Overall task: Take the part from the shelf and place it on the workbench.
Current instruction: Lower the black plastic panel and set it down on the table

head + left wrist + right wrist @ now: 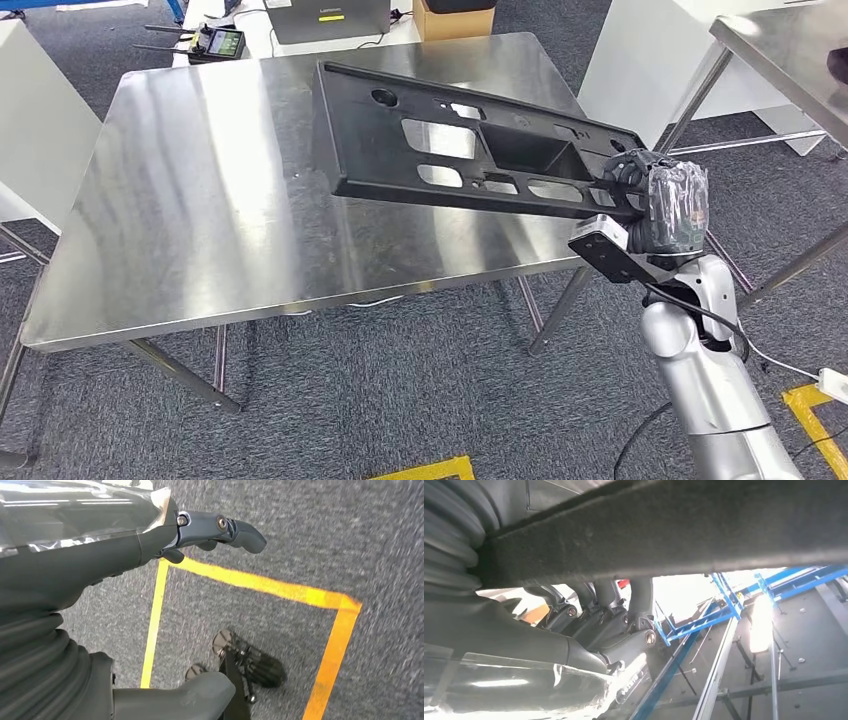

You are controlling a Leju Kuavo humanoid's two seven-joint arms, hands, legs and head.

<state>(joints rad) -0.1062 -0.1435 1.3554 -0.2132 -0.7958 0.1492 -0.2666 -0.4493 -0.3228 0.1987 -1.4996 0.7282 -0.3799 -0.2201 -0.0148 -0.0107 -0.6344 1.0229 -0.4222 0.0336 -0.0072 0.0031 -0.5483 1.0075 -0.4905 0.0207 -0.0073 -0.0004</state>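
**Item record: black part held over the workbench**

Part [470, 145]: a long, flat black plastic panel with several cut-out windows and a boxed recess. The right hand [655, 190] is gripping it at its near right end, the fingers [621, 625] wrapping up around the panel's edge in the right wrist view. From the fingers the panel is extending away to the left and farther from the robot, hanging tilted over the right half of the workbench [200, 220]. Whether its far end is touching the steel top cannot be told.

Workbench: a steel-topped table on angled legs, lying beyond and to the left of the gripping fingers, on grey carpet [400, 400].

Left hand [150, 545]: hanging over the carpet, holding nothing, its fingers [235, 530] reaching out slightly bent and apart from the thumb [195, 695]. Yellow floor tape [260, 585] is running across the carpet beneath those fingers.

Other items: a handheld controller [222, 43] and a grey laptop [330, 18] are lying past the workbench's far edge, well away from the right hand's fingers.
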